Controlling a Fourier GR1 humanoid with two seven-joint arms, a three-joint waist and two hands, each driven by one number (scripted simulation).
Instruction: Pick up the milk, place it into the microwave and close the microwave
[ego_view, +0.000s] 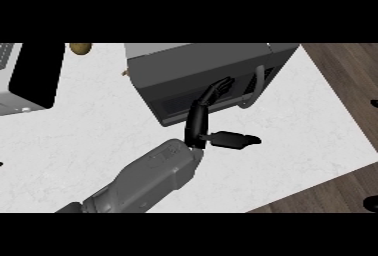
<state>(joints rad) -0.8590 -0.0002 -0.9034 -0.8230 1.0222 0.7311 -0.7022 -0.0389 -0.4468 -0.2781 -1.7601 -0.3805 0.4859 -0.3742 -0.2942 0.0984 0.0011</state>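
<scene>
Grey forearm (148, 180) nearest the camera, coming in from the lower edge left of centre and angling up to the right over the white marbled table (66, 145). Which arm it is cannot be told for sure from this view; it reads as the right hand (198, 117), black, raised upright at the end of the forearm. Its fingers (216, 90) are straight and stretched up and to the right, tips lying against the dark front face of the microwave (199, 75), just left of the grey bar handle (253, 87). The thumb (235, 140) sticks out sideways to the right, well away from the fingers, so the hand is spread wide and holds nothing. The microwave is a dark grey box at centre far, sitting on the table tilted, door looking shut flat against the body with the handle on its right side. Milk is not visible anywhere on the table; whether it is inside the microwave cannot be told. The other hand does not show. At far left a second appliance (26, 75), light grey with a black panel, is cut by the left edge. A small brownish object (80, 48) lies at the far edge between the two appliances, and a tiny tan bit (125, 73) sits just at the microwave's left side. Wooden floor (347, 75) shows right of the table and at the lower right corner.
</scene>
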